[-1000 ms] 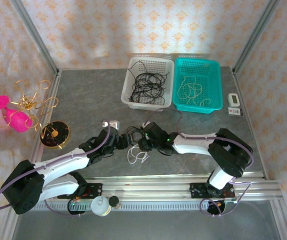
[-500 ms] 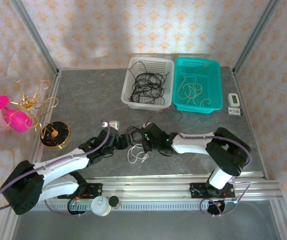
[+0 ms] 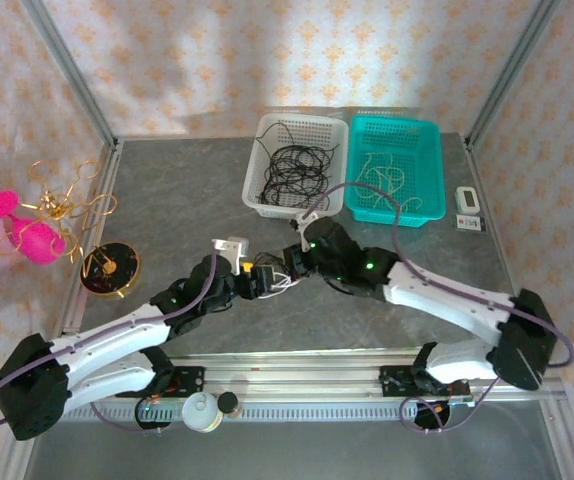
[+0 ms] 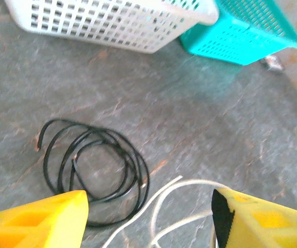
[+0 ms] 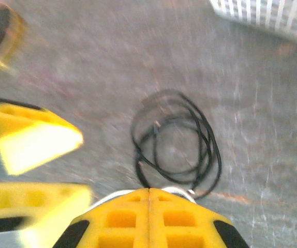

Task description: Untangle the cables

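A black cable (image 4: pixel 94 165) lies coiled on the grey table, also seen in the right wrist view (image 5: pixel 177 142). The white cable (image 4: pixel 177 204) runs in loops beside it and crosses its edge. My right gripper (image 5: pixel 148 192) is shut on the white cable (image 5: pixel 112 195), which comes out on both sides of the fingertips, above the black coil. In the top view the right gripper (image 3: pixel 292 258) faces the left gripper (image 3: pixel 257 278), with the white cable (image 3: pixel 283 285) between them. My left gripper (image 4: pixel 148 222) is open, the white loops lying between its fingers (image 4: pixel 40 217).
A white basket (image 3: pixel 267 205) with black cables and a teal basket (image 3: pixel 392 218) with white cables stand at the back. A gold wire ornament (image 3: pixel 62 200) and a black-and-gold disc (image 3: pixel 109 268) sit at the left. A small white device (image 3: pixel 469 208) lies at the right.
My right gripper has shut on the white cable and lifted it up off the table, the arm stretching out. The left gripper has shifted right and opened slightly.
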